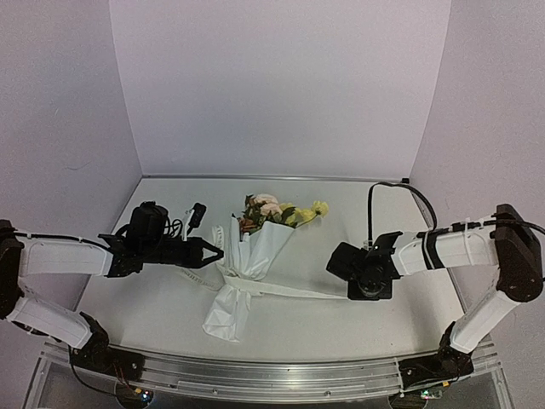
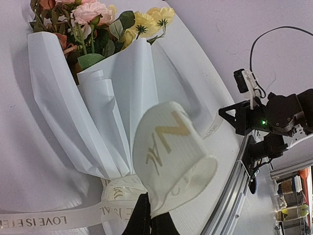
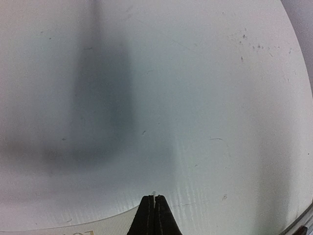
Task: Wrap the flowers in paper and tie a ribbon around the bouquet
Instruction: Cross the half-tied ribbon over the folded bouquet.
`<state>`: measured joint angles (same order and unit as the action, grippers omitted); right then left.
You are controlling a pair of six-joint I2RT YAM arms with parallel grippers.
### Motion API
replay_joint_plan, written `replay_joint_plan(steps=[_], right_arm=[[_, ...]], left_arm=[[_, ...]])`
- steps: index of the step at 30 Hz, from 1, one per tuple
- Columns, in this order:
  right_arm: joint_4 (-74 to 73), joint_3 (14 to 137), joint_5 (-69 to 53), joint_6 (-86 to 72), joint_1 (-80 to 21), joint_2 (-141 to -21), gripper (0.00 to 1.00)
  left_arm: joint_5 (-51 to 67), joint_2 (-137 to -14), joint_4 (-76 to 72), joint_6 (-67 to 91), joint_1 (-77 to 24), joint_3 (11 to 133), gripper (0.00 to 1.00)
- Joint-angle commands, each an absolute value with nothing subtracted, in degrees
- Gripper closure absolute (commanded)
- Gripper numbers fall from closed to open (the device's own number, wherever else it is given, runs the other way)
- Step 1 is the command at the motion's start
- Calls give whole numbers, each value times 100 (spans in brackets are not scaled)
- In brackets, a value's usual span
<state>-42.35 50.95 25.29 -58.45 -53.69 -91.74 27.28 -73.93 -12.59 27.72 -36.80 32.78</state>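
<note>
Left gripper (image 2: 149, 211) clamped on a ribbon (image 2: 171, 147) loop, right gripper (image 3: 154, 203) pinching the tail; flowers (image 1: 272, 211) already sheathed in paper (image 1: 255, 251), ribbon round the waist, tying seemingly unfinished.

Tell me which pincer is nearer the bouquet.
Left. The left pincer sits close beside the bouquet, on the left arm's side, shut on a loop of the ribbon. The right pincer stands well off to the other side, shut at the ribbon's far end.
</note>
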Motion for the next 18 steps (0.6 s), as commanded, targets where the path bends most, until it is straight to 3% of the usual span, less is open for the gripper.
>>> replay_joint_plan(steps=[1,8,18], right_arm=[[-4717,5030,2961,-6225,-5154,-9195,100],[-4767,4906,3026,-6082,-4940,-9024,100],[-4762,4604,3012,-5754,-4094,-8309,100]], left_arm=[[2653,-7299,-1602,2903,-3674,3214,100],[3308,-7840,-2137,2977,-3858,3263,100],[3187,-9003,-3158,3579,-4631,3742,100]])
